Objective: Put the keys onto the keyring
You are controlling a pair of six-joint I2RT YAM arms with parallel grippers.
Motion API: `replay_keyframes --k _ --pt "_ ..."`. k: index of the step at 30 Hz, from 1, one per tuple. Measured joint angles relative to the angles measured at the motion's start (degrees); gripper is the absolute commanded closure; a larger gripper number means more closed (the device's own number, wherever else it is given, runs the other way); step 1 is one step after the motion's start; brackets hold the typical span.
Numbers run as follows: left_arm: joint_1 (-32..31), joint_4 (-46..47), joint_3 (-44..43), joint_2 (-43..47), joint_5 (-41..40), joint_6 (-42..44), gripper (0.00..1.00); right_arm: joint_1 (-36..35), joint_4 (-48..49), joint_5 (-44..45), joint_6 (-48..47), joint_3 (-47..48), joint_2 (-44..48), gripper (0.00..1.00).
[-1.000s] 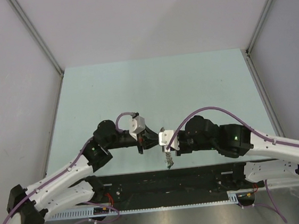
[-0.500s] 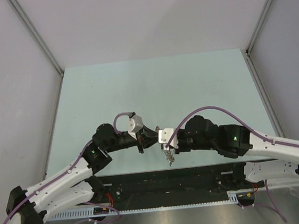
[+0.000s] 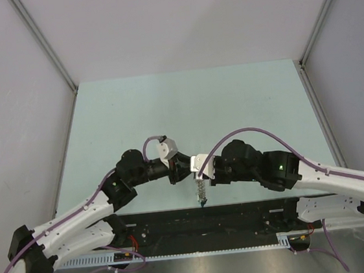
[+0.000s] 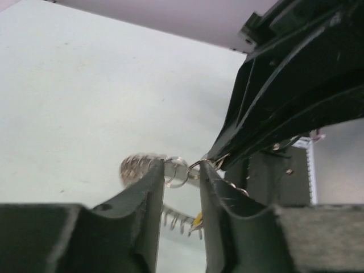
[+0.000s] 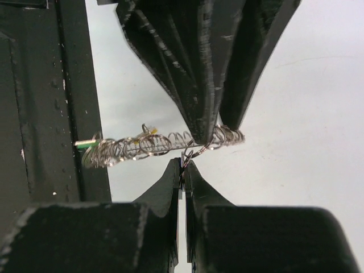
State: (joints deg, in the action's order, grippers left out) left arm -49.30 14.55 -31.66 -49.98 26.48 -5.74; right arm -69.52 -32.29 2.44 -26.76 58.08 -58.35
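Right pincer (image 5: 183, 164) clamped on keyring (image 5: 131, 147) loop, suspending it above tabletop (image 3: 185, 103). Left pincer (image 4: 182, 166) slightly apart, straddling a ring, probably to steady it. Keys (image 5: 86, 144) hang at coil's end, midair.

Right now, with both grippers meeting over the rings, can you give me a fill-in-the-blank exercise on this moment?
1. The right gripper is ___ on a small metal ring.
2. The left gripper has its jaws slightly ___, with a second ring between them.
3. In the right wrist view, at the left end of the wire coil, sits a key with a ___ head.
Missing words: shut; apart; green.
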Motion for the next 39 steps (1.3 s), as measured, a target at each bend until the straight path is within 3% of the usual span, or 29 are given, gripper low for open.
replay_keyframes --k 8,18,23,30,39 --pt "2.49 -3.21 -0.17 2.54 -4.26 0.63 0.33 3.10 0.07 -2.36 1.31 -0.02 -1.29 1.00" --pt "12.02 -14.36 -3.93 10.62 -8.13 -0.28 0.17 8.33 1.18 -5.99 1.51 0.00 -4.94 1.00" --pt "15.80 -20.37 -4.96 15.08 -11.65 0.24 0.00 13.38 3.45 -8.50 1.49 0.15 -7.26 1.00" --pt "19.87 -24.94 -4.20 19.54 -16.06 0.61 0.00 19.76 11.37 -10.69 1.88 0.55 -13.11 1.00" --pt "23.30 -25.42 -2.75 18.84 -16.35 -1.31 0.00 26.32 23.76 -7.54 6.43 2.01 -19.91 1.00"
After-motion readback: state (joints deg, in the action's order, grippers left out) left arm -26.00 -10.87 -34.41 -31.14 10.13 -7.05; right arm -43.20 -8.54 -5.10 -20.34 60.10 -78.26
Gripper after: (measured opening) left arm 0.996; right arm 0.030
